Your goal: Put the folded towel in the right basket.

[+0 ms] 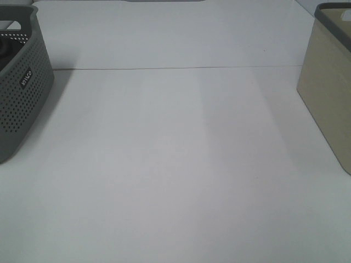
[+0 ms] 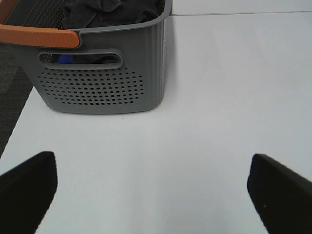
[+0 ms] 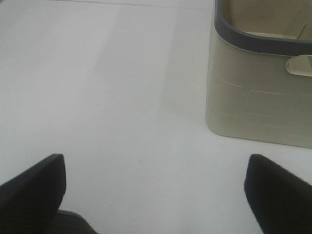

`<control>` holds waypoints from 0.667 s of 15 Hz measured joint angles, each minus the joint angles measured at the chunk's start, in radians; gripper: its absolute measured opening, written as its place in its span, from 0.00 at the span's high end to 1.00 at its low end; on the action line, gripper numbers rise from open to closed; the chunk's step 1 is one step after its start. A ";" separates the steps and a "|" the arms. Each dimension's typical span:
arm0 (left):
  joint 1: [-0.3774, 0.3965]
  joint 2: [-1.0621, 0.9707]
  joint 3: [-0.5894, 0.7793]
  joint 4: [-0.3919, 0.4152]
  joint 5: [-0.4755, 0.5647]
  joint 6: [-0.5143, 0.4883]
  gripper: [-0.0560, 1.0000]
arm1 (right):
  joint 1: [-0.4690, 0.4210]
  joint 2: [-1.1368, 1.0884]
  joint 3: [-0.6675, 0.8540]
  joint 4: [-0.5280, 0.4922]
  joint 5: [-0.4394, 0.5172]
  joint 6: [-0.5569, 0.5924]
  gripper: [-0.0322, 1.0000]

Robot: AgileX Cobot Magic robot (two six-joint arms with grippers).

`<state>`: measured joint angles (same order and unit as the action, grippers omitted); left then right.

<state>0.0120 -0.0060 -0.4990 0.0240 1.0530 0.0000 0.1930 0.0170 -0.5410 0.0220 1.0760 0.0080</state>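
Note:
The right basket [image 1: 328,93] is beige with a dark grey rim and stands at the table's right edge; the right wrist view shows it [image 3: 258,92] close ahead, its visible inside bare. Dark crumpled cloth [image 2: 105,12] lies in the grey perforated left basket [image 2: 97,85]; I cannot make out a folded towel. My left gripper [image 2: 152,170] is open and empty above the table, in front of the grey basket. My right gripper [image 3: 156,170] is open and empty, short of the beige basket. Neither gripper shows in the exterior view.
The grey basket [image 1: 22,93] stands at the table's left edge and has an orange handle [image 2: 39,36]. Something blue [image 2: 63,59] shows through its handle slot. A seam [image 1: 175,68] crosses the white table. Dark floor [image 2: 12,92] lies beyond the left edge.

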 joint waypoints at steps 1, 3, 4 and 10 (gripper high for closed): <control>0.000 0.000 0.000 0.000 0.000 0.000 0.01 | 0.000 -0.021 0.044 0.001 0.021 -0.021 0.04; 0.000 0.000 0.000 0.000 0.000 0.000 0.01 | 0.000 -0.021 0.082 0.014 0.030 -0.023 0.04; 0.000 0.000 0.000 0.000 -0.001 0.000 0.01 | 0.000 -0.021 0.082 0.021 0.028 -0.023 0.04; 0.000 0.000 0.000 0.000 -0.001 0.000 0.01 | -0.031 -0.021 0.084 0.031 0.027 -0.023 0.04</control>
<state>0.0120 -0.0060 -0.4990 0.0240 1.0520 0.0000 0.1620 -0.0040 -0.4570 0.0530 1.1030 -0.0150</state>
